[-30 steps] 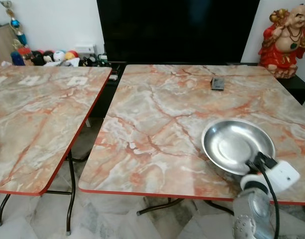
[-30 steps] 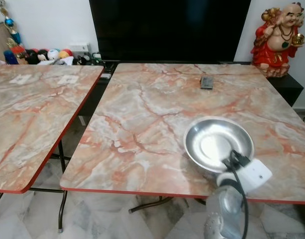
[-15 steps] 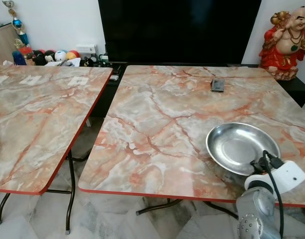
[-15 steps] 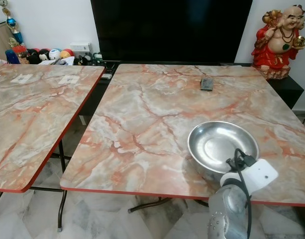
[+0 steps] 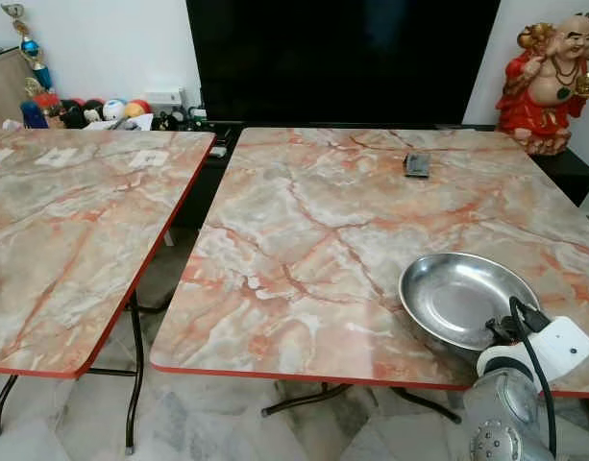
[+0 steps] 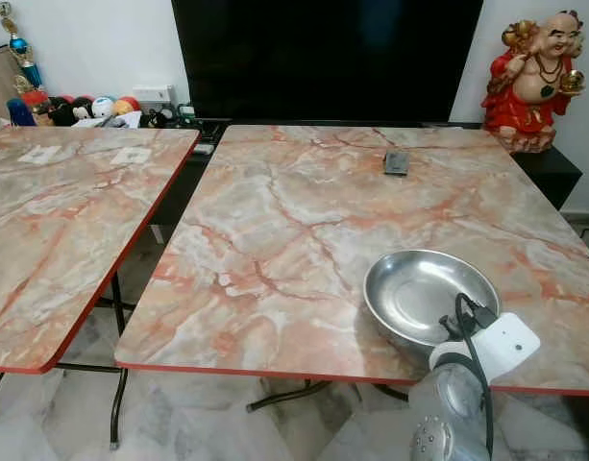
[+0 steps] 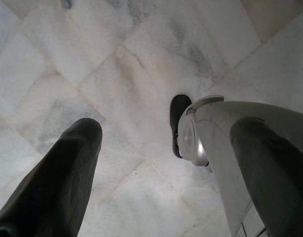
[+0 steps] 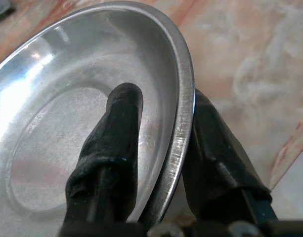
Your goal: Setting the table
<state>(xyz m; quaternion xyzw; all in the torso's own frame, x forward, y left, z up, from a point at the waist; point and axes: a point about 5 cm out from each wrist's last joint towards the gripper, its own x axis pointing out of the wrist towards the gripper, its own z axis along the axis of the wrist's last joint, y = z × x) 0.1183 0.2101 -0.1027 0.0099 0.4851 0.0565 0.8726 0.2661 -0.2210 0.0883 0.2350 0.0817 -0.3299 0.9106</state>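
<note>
Lowered and drawn nearer since the earlier frame, the steel plate [image 5: 465, 297] stays clamped at its rim in my right tool [image 8: 158, 163], nearly placed on the table [image 5: 304, 250].

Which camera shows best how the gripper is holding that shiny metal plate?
The right wrist view: the right gripper pinches the metal plate at its rim, one finger inside, one outside. The two eye views show the whole plate near the marble table's front edge, with the grip small and partly covered by the cable.
</note>
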